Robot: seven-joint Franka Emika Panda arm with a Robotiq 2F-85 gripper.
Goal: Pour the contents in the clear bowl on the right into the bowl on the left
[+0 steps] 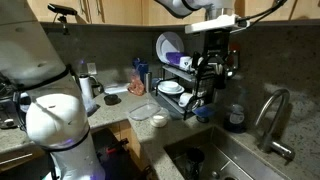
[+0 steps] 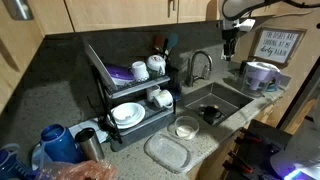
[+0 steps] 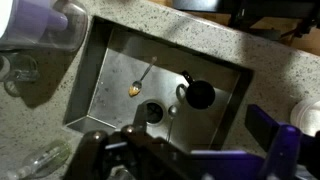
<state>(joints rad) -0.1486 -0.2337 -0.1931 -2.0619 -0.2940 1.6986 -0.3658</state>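
Note:
A small round clear bowl (image 2: 186,127) stands on the speckled counter by the sink's front corner, with the pale whitish contents (image 2: 186,129) in its bottom. It also shows in an exterior view as the small bowl (image 1: 160,120). To its left lies a larger, shallow clear bowl (image 2: 167,152) (image 1: 143,112). My gripper (image 1: 213,48) (image 2: 230,45) hangs high above the sink, far from both, open and holding nothing. In the wrist view the gripper (image 3: 180,142) looks straight down into the sink, and a glassy rim (image 3: 45,160) shows faintly at the right edge.
The steel sink (image 3: 100,60) holds a black mug (image 3: 200,95) and a spoon (image 3: 140,78). A faucet (image 2: 198,65) stands behind it. A two-tier dish rack (image 2: 130,95) with plates and cups stands beside the two bowls. A purple-and-white jug (image 2: 258,75) sits on the far counter.

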